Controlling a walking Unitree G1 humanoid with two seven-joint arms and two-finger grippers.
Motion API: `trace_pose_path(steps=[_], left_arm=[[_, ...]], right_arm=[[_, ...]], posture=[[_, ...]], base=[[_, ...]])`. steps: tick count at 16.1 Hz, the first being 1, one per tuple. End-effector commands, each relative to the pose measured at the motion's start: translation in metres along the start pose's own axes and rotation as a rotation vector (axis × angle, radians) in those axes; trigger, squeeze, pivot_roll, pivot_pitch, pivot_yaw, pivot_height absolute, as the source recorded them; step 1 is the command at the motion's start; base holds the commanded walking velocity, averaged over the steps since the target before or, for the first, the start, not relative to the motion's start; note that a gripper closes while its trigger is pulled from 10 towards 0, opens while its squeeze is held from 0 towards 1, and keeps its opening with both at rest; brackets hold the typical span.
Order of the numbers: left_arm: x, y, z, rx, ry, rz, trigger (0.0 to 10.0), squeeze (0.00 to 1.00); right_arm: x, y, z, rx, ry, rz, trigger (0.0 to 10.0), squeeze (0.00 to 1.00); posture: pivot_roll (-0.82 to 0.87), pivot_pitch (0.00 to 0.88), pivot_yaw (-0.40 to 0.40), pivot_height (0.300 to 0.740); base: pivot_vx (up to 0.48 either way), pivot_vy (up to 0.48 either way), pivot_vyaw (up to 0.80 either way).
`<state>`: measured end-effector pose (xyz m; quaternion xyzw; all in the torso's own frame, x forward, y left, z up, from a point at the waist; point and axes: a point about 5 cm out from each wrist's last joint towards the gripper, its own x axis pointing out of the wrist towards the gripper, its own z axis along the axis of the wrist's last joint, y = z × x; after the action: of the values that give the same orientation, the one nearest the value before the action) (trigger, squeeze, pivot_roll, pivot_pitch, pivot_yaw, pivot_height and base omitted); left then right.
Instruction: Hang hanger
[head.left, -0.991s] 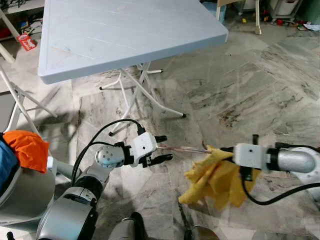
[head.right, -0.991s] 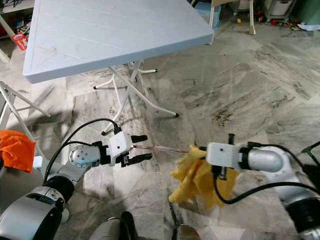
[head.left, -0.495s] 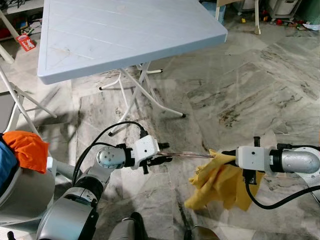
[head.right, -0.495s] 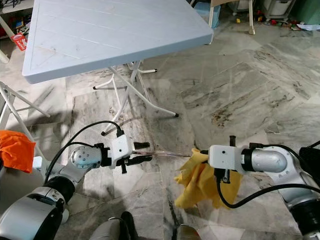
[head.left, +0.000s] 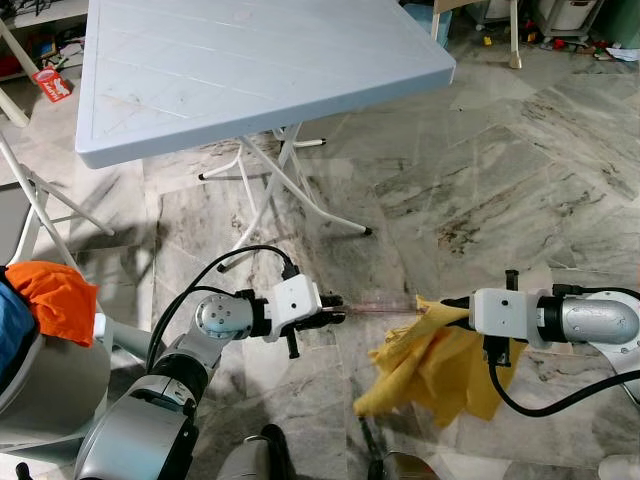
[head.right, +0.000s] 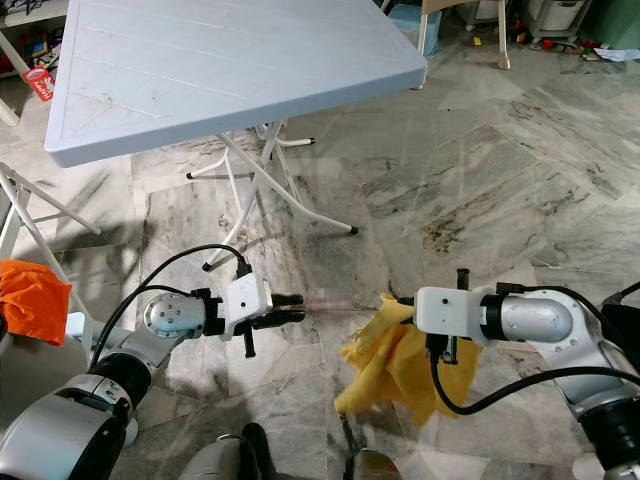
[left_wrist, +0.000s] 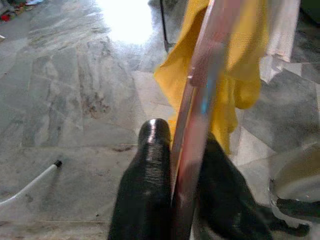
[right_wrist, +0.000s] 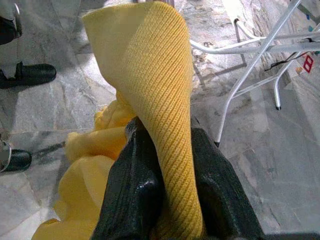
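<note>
The left gripper (head.left: 335, 314) has its jaws closed narrow on one end of a thin, clear pinkish hanger (head.left: 380, 306); in the left wrist view the hanger's bar (left_wrist: 197, 120) runs straight out from between the two black fingers (left_wrist: 145, 190). The right gripper (head.left: 450, 303) has its jaws pinched on a fold of a yellow cloth (head.left: 430, 365), and in the right wrist view the ribbed fabric (right_wrist: 160, 115) rises from between the fingers (right_wrist: 132, 195) while the rest hangs loose below.

The hanger is held in the air above the floor, between the two grippers. Its long axis lies nearly level, from the left jaws across toward the right jaws, and its far end reaches the top of the cloth, where it seems to go into the folds. Whether it is threaded inside the cloth or just lies against it cannot be told.

So the left arm carries the hanger and the right arm carries the cloth at the hanger's free end. The next move probably turns on that line: the cloth has to be worked along the bar toward the left jaws, or the bar pushed further in.

Ahead of the arms stands a folding worktop (head.left: 250, 70) on white legs, well apart from them, over a marble floor (head.left: 500, 180). An orange cloth (head.left: 55, 297) lies at the robot's left.
</note>
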<state>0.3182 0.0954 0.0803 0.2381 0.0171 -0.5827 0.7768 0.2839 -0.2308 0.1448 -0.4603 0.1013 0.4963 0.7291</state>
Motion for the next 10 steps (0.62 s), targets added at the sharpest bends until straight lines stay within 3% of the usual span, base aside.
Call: trace_pose_path(steps=[1, 6, 10], left_arm=[[-0.003, -0.0046, -0.008, -0.035, 0.025, 0.003, 0.0, 0.0], [-0.0015, -0.0056, -0.0082, -0.037, 0.032, -0.003, 0.0, 0.0], [-0.0026, 0.0034, -0.0045, -0.009, 0.027, 0.084, 0.0, 0.0]], right_arm=[[-0.0035, -0.0027, 0.009, -0.032, -0.035, 0.003, 10.0, 0.0], [-0.0038, -0.0046, 0.0105, -0.034, -0.036, -0.005, 10.0, 0.0], [-0.0028, -0.0053, 0.0109, -0.037, -0.037, -0.016, 10.0, 0.0]], posture=[[-0.23, 0.176, 0.058, 0.74], [-0.24, 0.177, 0.053, 0.74], [-0.24, 0.181, 0.052, 0.74]], base=[[0.0, 0.0, 0.0], [0.0, 0.0, 0.0], [0.0, 0.0, 0.0]])
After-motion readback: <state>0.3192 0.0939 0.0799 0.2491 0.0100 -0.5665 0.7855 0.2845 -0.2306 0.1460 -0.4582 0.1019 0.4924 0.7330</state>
